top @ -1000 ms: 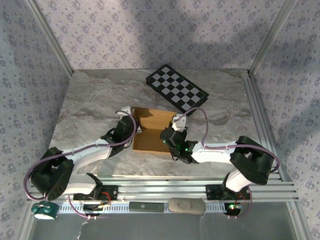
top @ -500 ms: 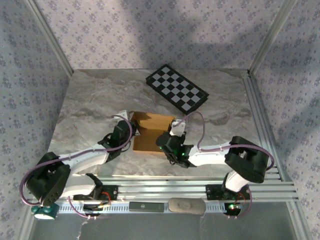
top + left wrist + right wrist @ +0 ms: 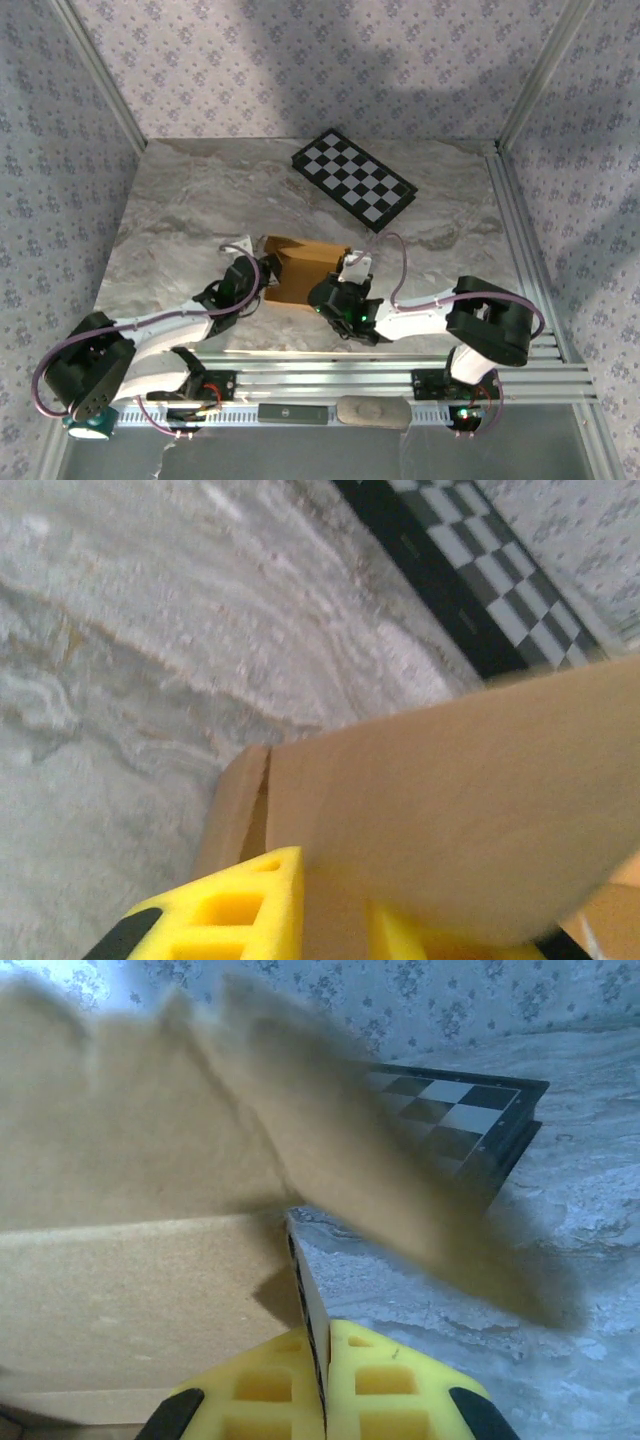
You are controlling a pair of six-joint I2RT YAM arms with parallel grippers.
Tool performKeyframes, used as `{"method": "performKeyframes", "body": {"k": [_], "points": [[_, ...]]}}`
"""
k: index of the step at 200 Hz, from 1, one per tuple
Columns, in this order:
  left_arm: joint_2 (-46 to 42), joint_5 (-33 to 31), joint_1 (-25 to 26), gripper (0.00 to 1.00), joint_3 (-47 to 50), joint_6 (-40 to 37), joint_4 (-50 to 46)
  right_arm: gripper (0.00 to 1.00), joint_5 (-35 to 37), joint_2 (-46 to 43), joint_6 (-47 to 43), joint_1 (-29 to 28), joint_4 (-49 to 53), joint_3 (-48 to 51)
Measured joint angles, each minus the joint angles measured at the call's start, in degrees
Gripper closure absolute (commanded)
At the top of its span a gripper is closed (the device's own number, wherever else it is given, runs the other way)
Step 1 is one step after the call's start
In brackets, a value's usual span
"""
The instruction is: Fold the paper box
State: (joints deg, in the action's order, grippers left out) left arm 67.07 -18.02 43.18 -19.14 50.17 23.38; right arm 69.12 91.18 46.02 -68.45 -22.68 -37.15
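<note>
My right fingers (image 3: 392, 1380) pinch a paper box (image 3: 305, 265) wall; I can't tell the left fingers' (image 3: 238, 912) grip. The walls look half-raised, with flaps unfinished.

paper box (image 3: 312, 262): one, near centre | checkered board (image 3: 353, 178): one, far middle | robot arms: two, left arm (image 3: 170, 325) and right arm (image 3: 420, 315), near edge | marble table (image 3: 180, 200): one

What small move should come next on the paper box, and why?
Probably ease the left claw back off the raised flap. Its pads stand slightly apart around that part of the paper box, while the right claw is pinched shut on a thin cardboard edge and looks able to steady the box.
</note>
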Motion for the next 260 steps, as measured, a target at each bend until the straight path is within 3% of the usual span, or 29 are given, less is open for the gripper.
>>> {"method": "performKeyframes", "body": {"k": [78,92,107,163,213,235,260], "points": [[-0.5,1.4,0.7,0.77,2.4,2.1,-1.9,1.0,5.8,3.2,3.5,-2.9,1.7,0.3],[-2.0,2.1,0.7,0.72,2.4,2.3,-2.9,1.0,6.5,3.5,4.0,-3.1,3.2,-0.2],[-4.9,2.8,0.7,0.58,2.4,3.1,-4.7,1.0,6.9,3.5,5.1,-3.1,5.1,-0.6],[-25.9,6.1,0.7,0.45,2.8,6.6,-21.4,1.0,8.5,4.1,9.0,-3.6,11.8,-2.4],[-48.5,1.7,0.1,0.6,-0.7,8.6,-43.3,1.0,9.4,6.1,17.8,-4.0,30.3,-9.8],[-47.9,0.9,-4.9,0.62,-5.6,7.1,-47.3,1.0,10.0,7.3,19.9,-4.2,34.4,-11.1],[-35.6,10.0,-19.8,0.59,-11.2,4.6,-44.9,1.0,9.9,7.4,15.1,-4.2,28.6,-9.8]]}}
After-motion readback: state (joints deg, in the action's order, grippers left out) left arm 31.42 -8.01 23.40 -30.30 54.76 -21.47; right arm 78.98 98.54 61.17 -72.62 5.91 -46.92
